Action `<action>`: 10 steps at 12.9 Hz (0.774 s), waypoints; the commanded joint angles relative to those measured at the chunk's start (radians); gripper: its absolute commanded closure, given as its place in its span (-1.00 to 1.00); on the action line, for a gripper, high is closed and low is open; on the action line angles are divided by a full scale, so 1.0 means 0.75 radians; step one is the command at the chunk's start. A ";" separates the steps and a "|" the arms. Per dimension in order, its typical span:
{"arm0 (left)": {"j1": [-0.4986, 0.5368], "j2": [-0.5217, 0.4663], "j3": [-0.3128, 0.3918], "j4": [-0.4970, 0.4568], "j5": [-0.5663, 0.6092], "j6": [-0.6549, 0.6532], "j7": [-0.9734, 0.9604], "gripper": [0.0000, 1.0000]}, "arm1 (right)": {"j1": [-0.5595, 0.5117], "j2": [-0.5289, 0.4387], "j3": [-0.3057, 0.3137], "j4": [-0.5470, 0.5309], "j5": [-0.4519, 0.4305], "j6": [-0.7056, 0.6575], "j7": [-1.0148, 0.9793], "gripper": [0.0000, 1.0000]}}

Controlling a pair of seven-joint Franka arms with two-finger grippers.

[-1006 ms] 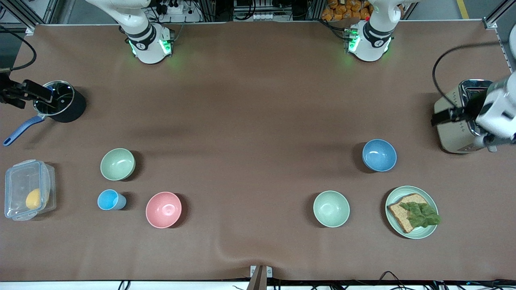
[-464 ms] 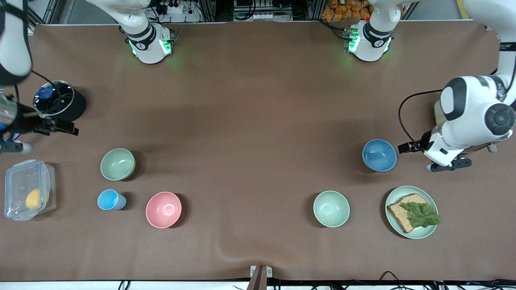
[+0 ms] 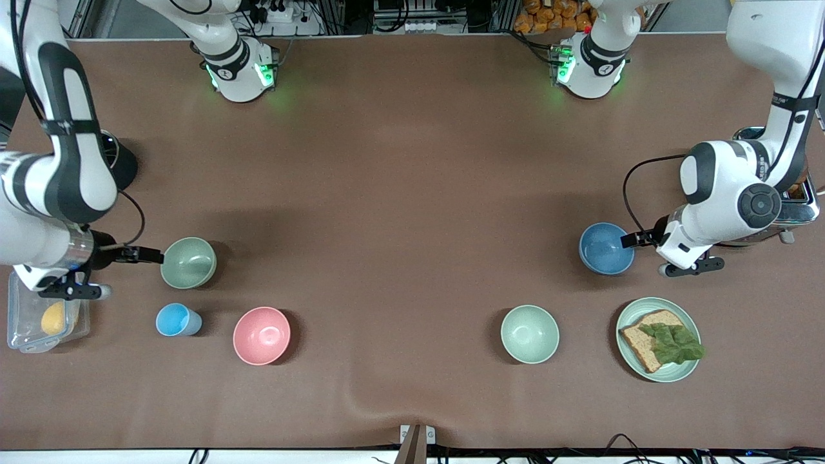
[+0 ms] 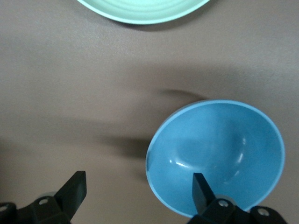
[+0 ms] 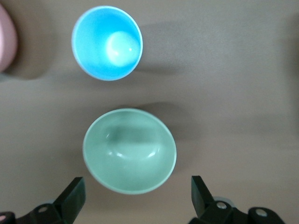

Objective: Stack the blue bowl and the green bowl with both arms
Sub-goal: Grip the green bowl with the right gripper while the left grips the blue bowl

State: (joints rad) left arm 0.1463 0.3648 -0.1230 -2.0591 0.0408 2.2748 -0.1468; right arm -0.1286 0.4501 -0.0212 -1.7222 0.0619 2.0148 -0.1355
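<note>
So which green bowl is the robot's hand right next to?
The darker sage green bowl, beside the small blue cup toward the right arm's end. The open right gripper is coming down toward its rim. The paler mint bowl has no gripper beside it.

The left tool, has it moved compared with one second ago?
Yes. The left tool has come from over the toaster to the blue bowl, open at its rim.

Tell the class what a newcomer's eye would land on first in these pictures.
Two white arms flank the table, each with an open claw at a bowl. The left claw is at the rim of the blue bowl, by the toaster; the right claw is at the green bowl, beside the pink bowl.
</note>
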 commanded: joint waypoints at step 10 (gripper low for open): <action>-0.003 0.088 -0.006 0.013 0.025 0.055 0.008 0.55 | -0.078 0.273 0.030 0.028 0.012 0.134 -0.145 -0.21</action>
State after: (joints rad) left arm 0.1441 0.4197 -0.1255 -2.0577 0.0409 2.3056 -0.1468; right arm -0.1716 0.6419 -0.0169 -1.7199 0.0627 2.1145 -0.2280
